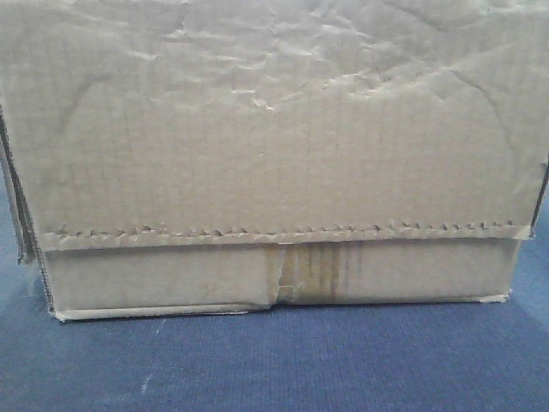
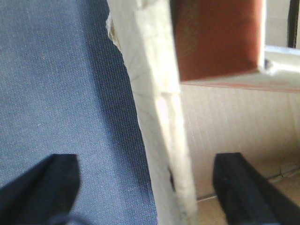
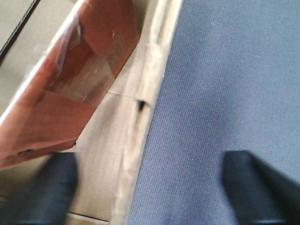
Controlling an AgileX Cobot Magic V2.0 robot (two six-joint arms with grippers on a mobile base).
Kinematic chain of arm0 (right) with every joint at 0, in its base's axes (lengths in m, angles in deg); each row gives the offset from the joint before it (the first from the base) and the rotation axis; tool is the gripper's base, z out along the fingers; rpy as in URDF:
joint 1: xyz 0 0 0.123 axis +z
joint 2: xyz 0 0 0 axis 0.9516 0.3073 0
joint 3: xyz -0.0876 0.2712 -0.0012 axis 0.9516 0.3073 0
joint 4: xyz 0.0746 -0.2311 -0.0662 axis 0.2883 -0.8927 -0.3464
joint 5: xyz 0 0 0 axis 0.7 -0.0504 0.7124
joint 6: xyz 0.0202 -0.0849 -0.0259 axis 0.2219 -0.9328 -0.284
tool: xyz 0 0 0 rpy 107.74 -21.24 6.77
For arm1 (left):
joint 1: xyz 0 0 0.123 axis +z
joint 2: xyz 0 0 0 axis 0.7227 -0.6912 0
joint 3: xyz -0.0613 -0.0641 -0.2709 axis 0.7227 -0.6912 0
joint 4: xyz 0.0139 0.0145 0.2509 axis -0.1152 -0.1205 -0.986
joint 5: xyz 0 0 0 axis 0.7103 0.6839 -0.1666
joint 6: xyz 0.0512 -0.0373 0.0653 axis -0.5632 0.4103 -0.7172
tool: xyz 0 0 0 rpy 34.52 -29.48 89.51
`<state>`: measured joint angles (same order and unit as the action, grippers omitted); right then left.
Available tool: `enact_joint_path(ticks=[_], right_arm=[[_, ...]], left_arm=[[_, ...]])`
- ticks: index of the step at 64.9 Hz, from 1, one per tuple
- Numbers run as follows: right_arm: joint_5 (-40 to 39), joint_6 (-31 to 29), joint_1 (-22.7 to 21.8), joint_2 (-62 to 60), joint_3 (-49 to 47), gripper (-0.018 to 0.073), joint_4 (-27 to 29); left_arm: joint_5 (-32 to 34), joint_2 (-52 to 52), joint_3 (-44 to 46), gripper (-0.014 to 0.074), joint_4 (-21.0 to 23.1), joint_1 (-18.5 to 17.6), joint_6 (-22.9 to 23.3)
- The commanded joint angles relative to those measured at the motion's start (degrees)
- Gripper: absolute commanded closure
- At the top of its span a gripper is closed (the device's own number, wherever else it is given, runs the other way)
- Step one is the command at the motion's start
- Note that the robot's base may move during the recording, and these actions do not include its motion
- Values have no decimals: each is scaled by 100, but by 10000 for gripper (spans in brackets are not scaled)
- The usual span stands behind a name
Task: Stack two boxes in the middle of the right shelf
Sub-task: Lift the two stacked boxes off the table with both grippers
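Note:
A brown cardboard box (image 1: 274, 154) fills the front view, standing on a blue cloth surface (image 1: 274, 360), with a wrinkled flap, a serrated edge and a stained centre seam. My left gripper (image 2: 145, 187) is open and straddles the box's left wall (image 2: 159, 117): one finger (image 2: 42, 187) is outside over the cloth, the other (image 2: 243, 187) is inside the box. My right gripper (image 3: 150, 187) is open and straddles the right wall (image 3: 145, 117), with one finger (image 3: 47, 192) inside and one (image 3: 258, 187) outside. A second box is inside the first, and the shelf is out of view.
Reddish-brown sides of a second box show inside the box near my left gripper, and one with clear tape (image 3: 70, 84) is near my right gripper. Blue cloth (image 3: 234, 70) surrounds the box.

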<state>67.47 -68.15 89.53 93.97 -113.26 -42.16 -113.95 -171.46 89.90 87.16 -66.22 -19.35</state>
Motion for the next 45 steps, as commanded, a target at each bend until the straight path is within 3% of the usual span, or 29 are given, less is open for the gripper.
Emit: enact_joint_path(ticks=[1, 10, 31, 45], right_arm=[[-83, -59, -7, 6, 11, 361, 10], [-71, -59, -7, 6, 11, 732, -2], [-55, -5, -7, -62, 11, 711, -57], [-259, -5, -7, -428, -273, 711, -57]], left_arm=[[27, 24, 8, 320, -7, -35, 78], [27, 24, 19, 699, 3, -35, 78], [31, 264, 58, 708, -10, -35, 287], [57, 671, 699, 708, -119, -35, 326]])
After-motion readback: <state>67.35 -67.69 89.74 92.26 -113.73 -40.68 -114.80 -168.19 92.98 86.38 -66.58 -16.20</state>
